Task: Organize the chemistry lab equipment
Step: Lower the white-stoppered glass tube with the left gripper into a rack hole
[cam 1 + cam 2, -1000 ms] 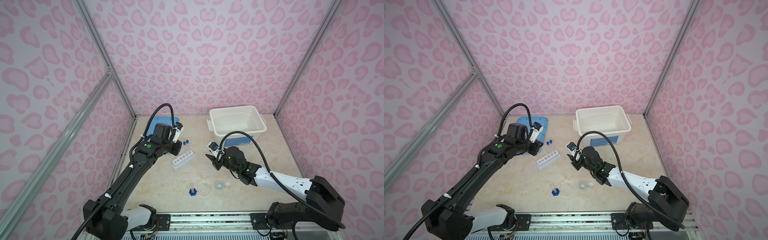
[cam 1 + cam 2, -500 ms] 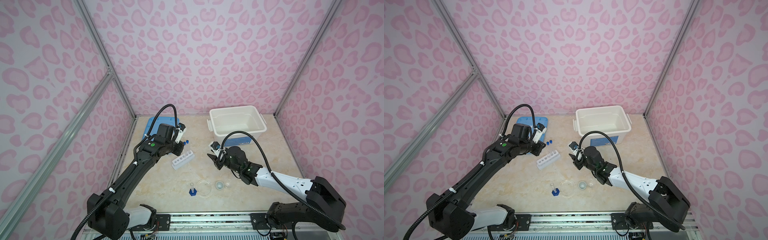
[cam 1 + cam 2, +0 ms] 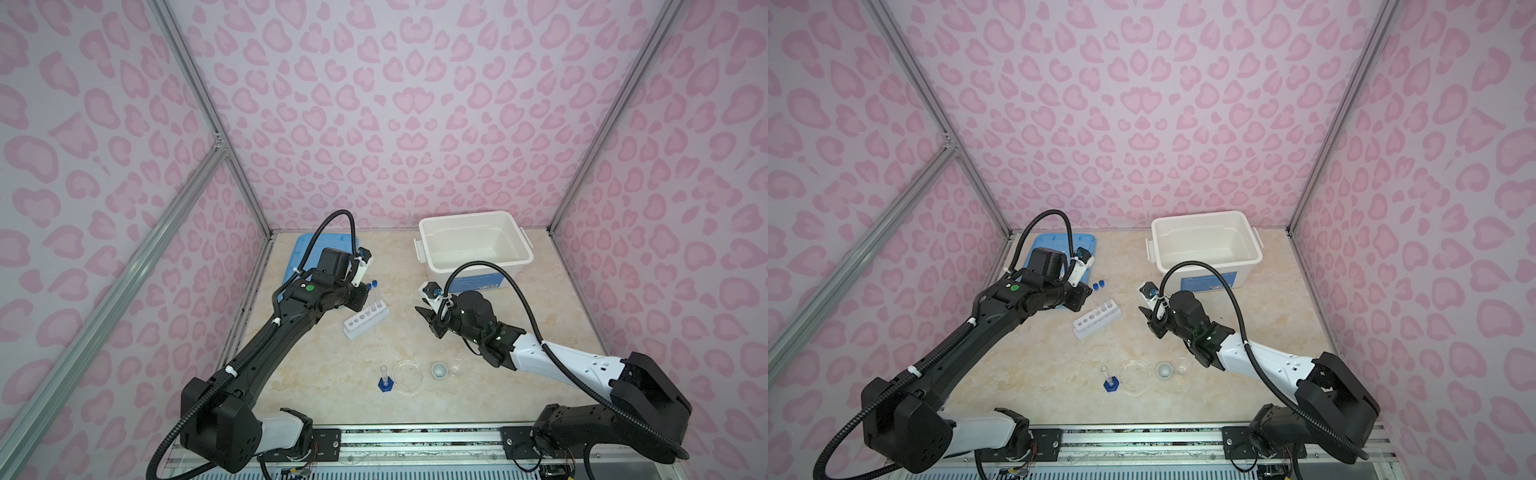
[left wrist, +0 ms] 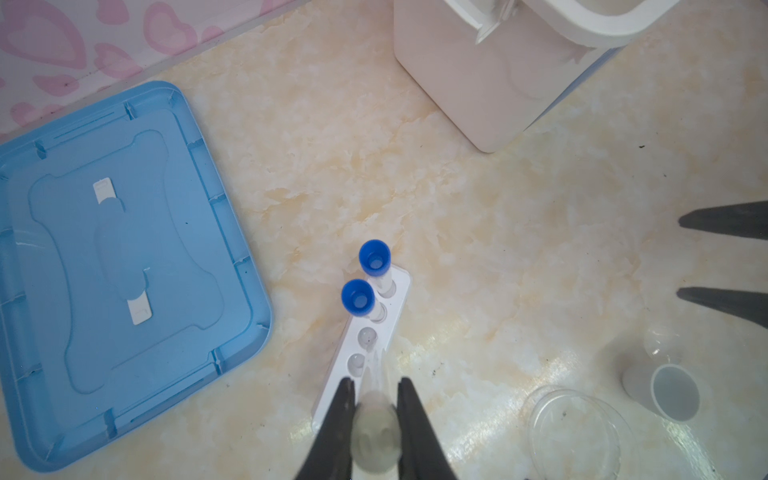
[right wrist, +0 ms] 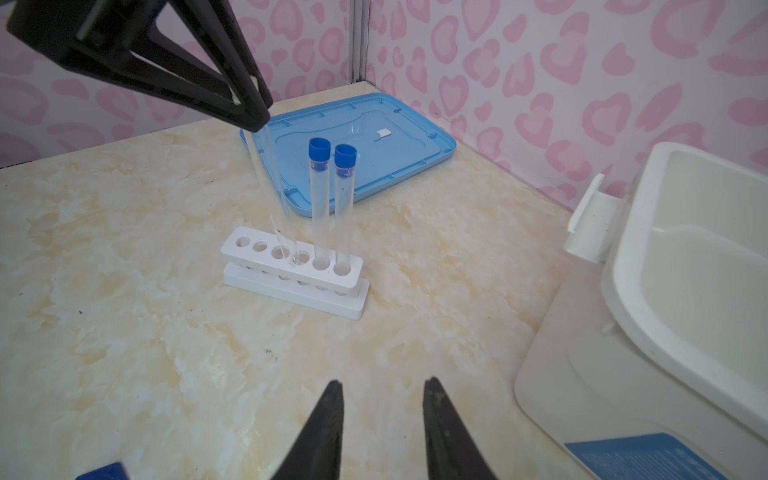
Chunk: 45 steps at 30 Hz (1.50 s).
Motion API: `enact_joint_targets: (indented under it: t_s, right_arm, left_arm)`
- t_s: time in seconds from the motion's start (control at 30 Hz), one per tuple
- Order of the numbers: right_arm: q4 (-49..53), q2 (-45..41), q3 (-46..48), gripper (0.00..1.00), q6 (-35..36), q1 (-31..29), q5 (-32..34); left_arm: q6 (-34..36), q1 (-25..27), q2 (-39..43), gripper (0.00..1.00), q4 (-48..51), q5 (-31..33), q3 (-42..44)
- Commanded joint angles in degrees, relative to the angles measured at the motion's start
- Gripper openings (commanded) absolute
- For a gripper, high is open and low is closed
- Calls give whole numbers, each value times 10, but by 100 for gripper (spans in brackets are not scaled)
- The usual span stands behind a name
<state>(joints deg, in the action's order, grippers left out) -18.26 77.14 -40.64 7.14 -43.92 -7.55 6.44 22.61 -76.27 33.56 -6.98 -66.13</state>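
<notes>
Two blue-capped tubes (image 5: 320, 208) stood in the rack (image 5: 291, 286), toward the counter's back-left corner. The left fingers (image 4: 345, 415) gripped a third tube (image 5: 272, 187), tilted, tip at the next hole. Right fingers (image 5: 328, 428) parted, empty. Cylinder (image 3: 384, 380), dish (image 3: 408, 375) and cup (image 3: 439, 370) sat unsorted near the front edge.

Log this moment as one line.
left gripper: shut on white-capped tube, tip at rack | right gripper: open, empty | blue-capped tubes: two in rack

Left gripper (image 4: 376, 380) pinches the tube (image 4: 375, 434) — arm stretched forward; right gripper (image 5: 383, 382) hovers, jaws apart.
</notes>
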Motion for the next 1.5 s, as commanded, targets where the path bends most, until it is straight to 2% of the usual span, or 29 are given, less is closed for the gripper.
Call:
enact_joint_targets:
  t_s: [0.0,1.47]
  right_arm:
    - [-19,5,1,33,-4,3,-9]
    - [-39,11,17,33,-15,15,-22]
  left_arm:
    - [1,0,-5,14,-17,5,-7]
    - [-7,0,-25,14,-55,18,23]
